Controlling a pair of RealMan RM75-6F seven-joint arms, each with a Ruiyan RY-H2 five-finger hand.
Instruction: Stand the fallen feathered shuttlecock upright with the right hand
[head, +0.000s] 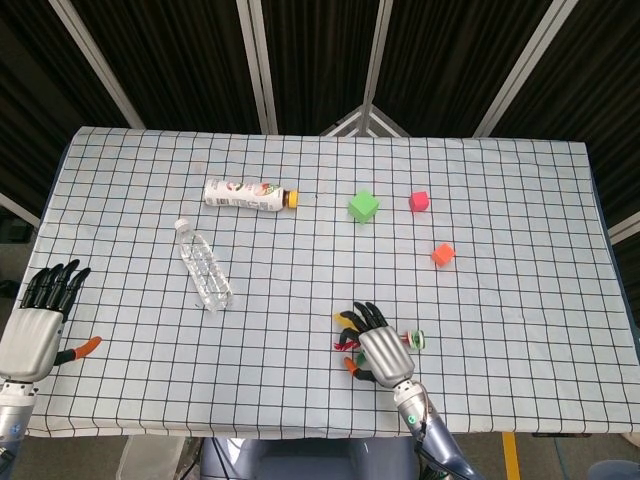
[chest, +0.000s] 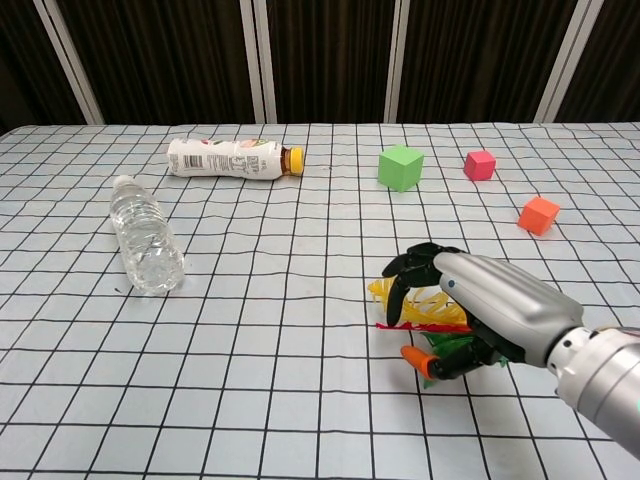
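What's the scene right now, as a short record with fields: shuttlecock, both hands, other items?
shuttlecock: lying on its side, feathers spread on the cloth, not upright
right hand: over the shuttlecock, fingers curled down around the feathers; whether it grips cannot be told
left hand: at the table's left edge, fingers apart, holding nothing
bottles: clear bottle and white bottle, both lying down, far left of the shuttlecock
cubes: green cube, pink cube, orange cube, behind the right hand
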